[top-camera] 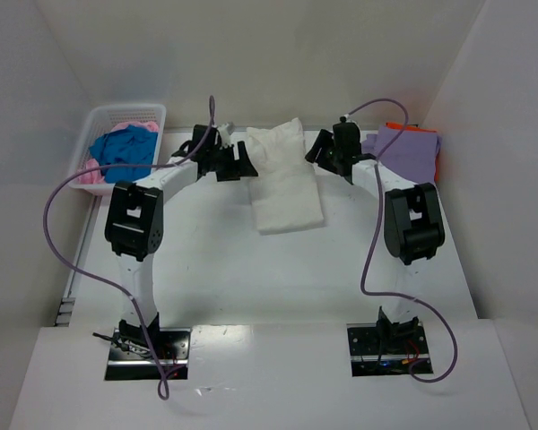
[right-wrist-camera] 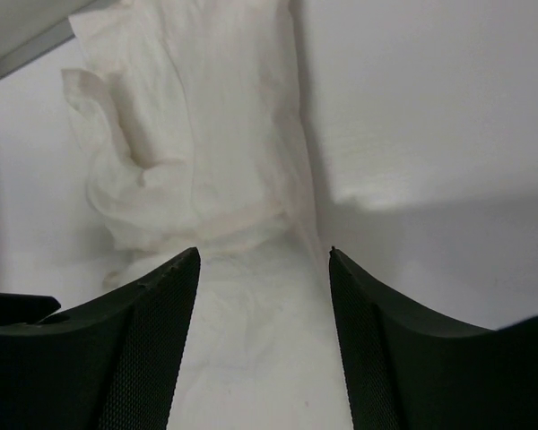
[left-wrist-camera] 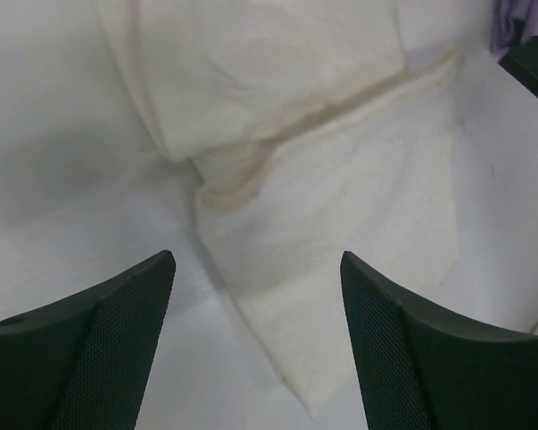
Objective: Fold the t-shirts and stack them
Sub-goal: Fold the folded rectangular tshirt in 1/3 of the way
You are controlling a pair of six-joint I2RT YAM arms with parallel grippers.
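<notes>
A cream-white t-shirt (top-camera: pixel 285 184) lies folded into a long strip at the back middle of the table. My left gripper (top-camera: pixel 240 163) stands open at its left edge and holds nothing. In the left wrist view the shirt (left-wrist-camera: pixel 341 179) spreads under the open left gripper (left-wrist-camera: pixel 255 264), a corner of cloth pointing down between the fingers. My right gripper (top-camera: pixel 322 152) stands open at the shirt's right edge. The right wrist view shows the shirt (right-wrist-camera: pixel 206 134) lying beneath the open right gripper (right-wrist-camera: pixel 264 255). A lavender-purple t-shirt (top-camera: pixel 411 148) rests on an orange one (top-camera: pixel 439 163) at the back right.
A white lattice basket (top-camera: pixel 125 109) stands at the back left, holding a blue shirt (top-camera: pixel 124 148) and a pink one (top-camera: pixel 90 175). White walls close in the table at the back and on both sides. A bit of purple cloth (left-wrist-camera: pixel 511 22) shows in the left wrist view.
</notes>
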